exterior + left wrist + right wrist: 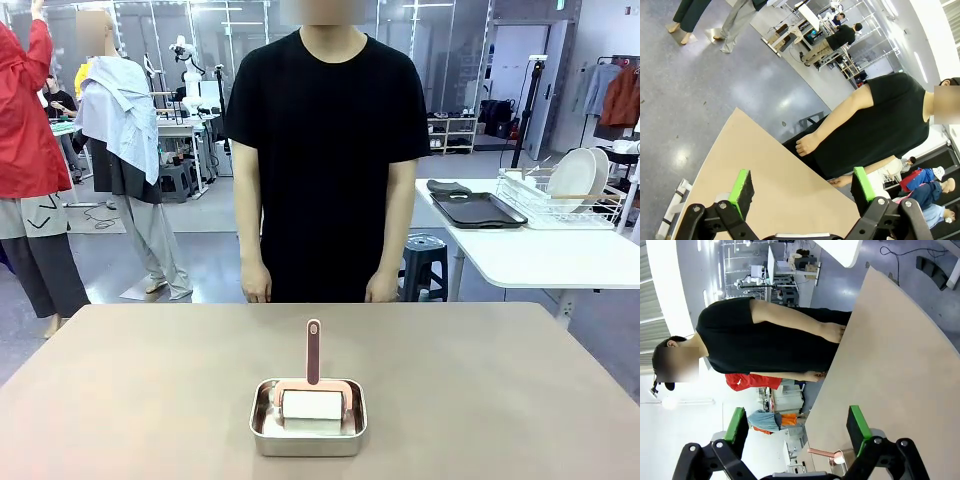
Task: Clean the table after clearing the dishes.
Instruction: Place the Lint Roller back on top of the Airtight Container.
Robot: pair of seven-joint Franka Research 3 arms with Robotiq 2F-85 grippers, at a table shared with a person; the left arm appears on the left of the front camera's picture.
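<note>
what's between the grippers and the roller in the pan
Nothing visible. The roller lies in the steel pan on the table, handle upright. The left gripper and right gripper hang open above bare tabletop; the person's hands stay at the far edge.

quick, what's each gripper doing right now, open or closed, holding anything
Left gripper: open, holding nothing, above the table.
Right gripper: open, holding nothing.

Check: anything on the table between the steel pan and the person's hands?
Nothing. In the front view the table lies bare from the steel pan to the person's hands.
</note>
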